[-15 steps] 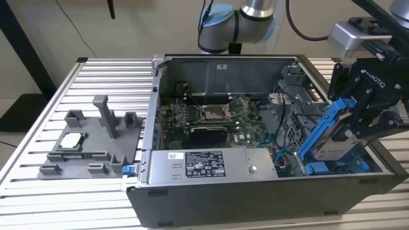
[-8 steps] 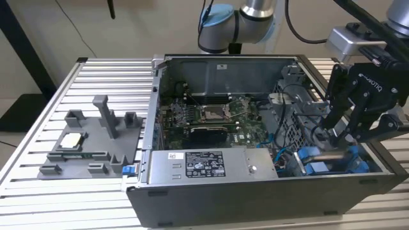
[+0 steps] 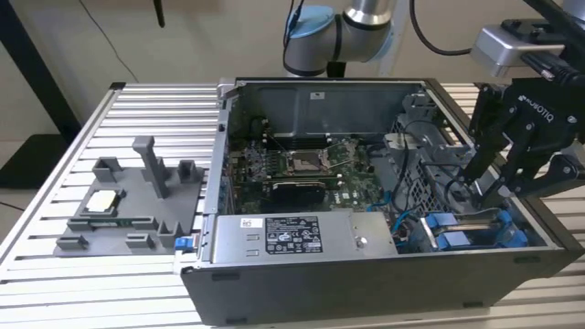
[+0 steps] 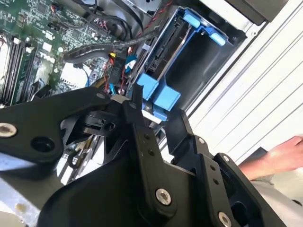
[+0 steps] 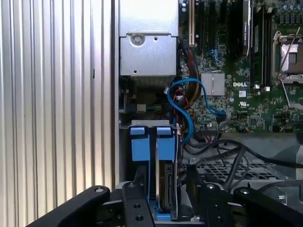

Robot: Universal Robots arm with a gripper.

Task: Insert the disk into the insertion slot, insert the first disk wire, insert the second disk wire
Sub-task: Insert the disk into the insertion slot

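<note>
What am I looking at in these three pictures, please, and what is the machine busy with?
It is a robot arm with a black pincer, working inside an open computer case that lies on a slatted metal table. The exterior view comes from a camera off the arm; both wrist views come from cameras riding on the arm. On the exterior view's left of the case sits a grey parts holder. The pincer hangs over the insertion slot with its blue tabs, where the disk stands on edge. Whether it grips the disk I cannot tell. A person's hand shows in the second wrist view.
</note>
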